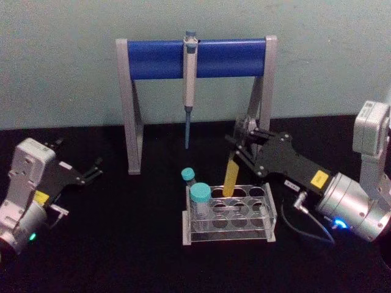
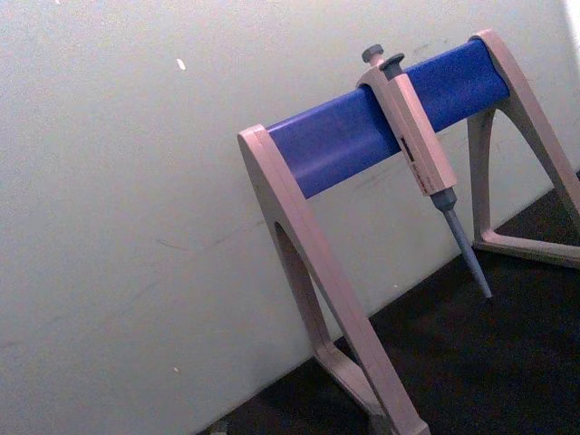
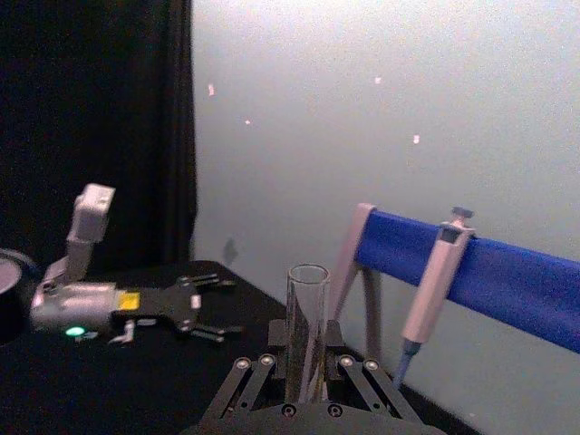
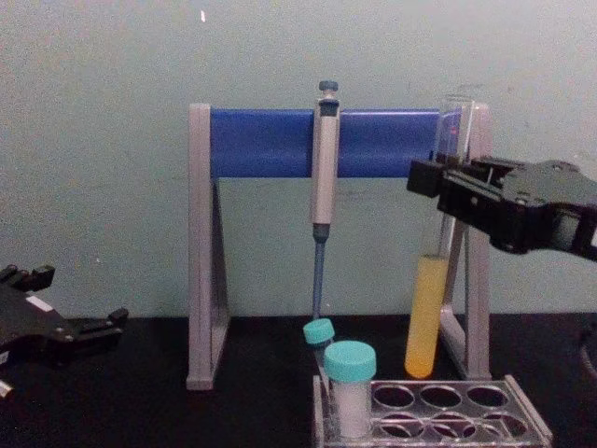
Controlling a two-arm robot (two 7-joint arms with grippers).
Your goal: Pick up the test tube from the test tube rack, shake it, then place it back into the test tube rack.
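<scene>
- The test tube point(image 4: 427, 313) is held by the right claw point(image 4: 434, 182), whose fingers are pinched on the clear upper glass, well above the yellow-orange liquid.
- The tube is seen slightly tilted, with its round bottom just above the back row of holes of the rack point(image 4: 527, 415); no part of it is seated in a hole.
- From the right wrist, the open mouth of the tube point(image 3: 306, 317) is seen rising between the claw's fingers.
- Two teal-capped tubes point(image 1: 200, 195) are stood at the left end of the rack point(image 1: 256, 237).
- The left claw point(image 1: 79, 155) is rested low over the black table point(image 1: 122, 256) on the left, well apart from the rack, its fingers spread.
- A pipette point(image 1: 190, 79) is hung on the blue-barred stand point(image 1: 159, 59) behind.
</scene>
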